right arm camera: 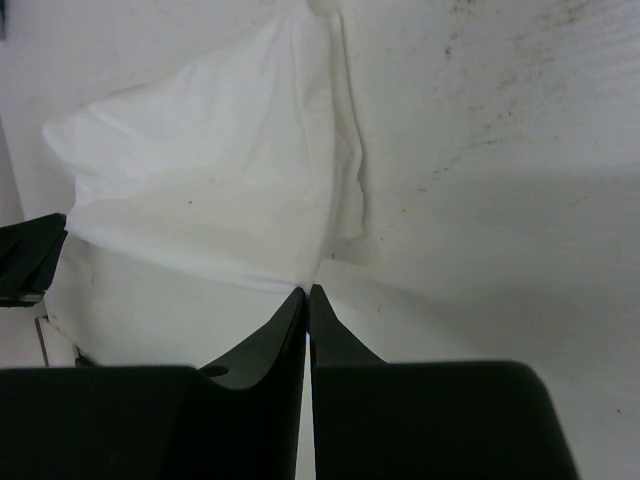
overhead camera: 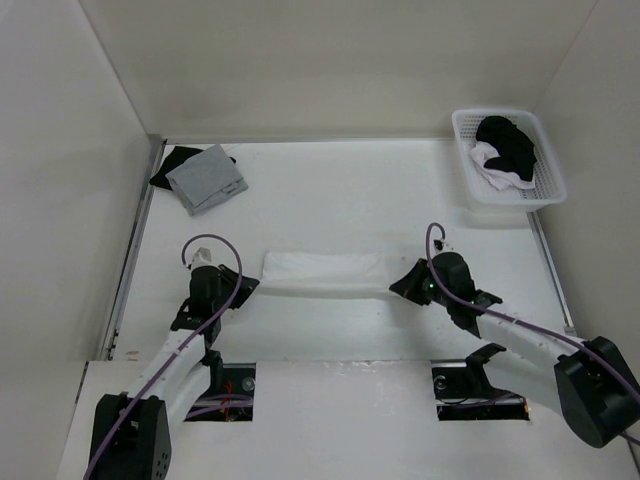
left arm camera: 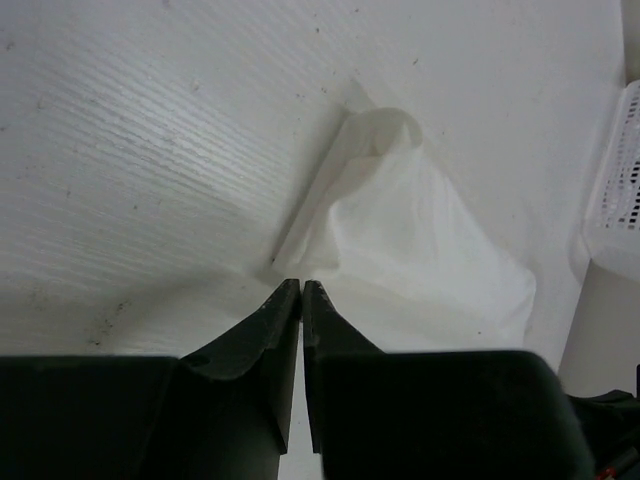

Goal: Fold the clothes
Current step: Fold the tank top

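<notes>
Left gripper (left arm camera: 301, 284) and right gripper (right arm camera: 308, 290): each closed to a hairline slit, pinching the white garment (overhead camera: 322, 267).

Item: white garment, thin fabric, folded into a long band and stretched between the two grippers across the middle of the table (overhead camera: 330, 190), one end drawn to each set of fingertips. Also present: grey cloth (overhead camera: 205, 178) lying over a dark piece at the far left corner; white basket (overhead camera: 548, 185) at the far right, holding a black garment and a pale pinkish-white one.
</notes>
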You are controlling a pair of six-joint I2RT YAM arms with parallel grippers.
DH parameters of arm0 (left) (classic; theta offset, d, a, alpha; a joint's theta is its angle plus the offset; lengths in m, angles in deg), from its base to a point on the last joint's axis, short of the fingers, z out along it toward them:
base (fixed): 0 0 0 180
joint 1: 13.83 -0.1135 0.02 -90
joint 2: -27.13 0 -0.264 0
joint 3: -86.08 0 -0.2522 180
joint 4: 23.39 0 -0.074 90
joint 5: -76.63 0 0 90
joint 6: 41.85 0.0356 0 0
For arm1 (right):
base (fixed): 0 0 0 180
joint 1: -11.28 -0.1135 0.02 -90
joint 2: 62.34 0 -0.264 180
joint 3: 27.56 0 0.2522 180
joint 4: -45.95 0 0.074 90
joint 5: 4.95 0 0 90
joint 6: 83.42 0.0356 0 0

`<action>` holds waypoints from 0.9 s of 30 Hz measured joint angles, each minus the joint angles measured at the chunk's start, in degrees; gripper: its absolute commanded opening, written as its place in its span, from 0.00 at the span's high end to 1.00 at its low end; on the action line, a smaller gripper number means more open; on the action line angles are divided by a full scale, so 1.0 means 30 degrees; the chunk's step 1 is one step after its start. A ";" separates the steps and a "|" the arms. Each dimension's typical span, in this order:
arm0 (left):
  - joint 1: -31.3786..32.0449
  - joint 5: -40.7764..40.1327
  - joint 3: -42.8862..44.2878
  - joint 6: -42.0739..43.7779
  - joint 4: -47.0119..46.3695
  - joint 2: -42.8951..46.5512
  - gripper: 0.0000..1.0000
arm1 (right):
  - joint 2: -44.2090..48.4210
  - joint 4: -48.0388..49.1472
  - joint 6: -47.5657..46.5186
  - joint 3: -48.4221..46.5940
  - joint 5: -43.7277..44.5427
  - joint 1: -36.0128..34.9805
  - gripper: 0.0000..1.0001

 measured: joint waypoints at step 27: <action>0.4233 -0.1202 0.2113 -0.0393 -0.2076 -0.1005 0.77 | -0.8153 0.4932 0.0168 -0.2433 -0.1268 0.1158 0.80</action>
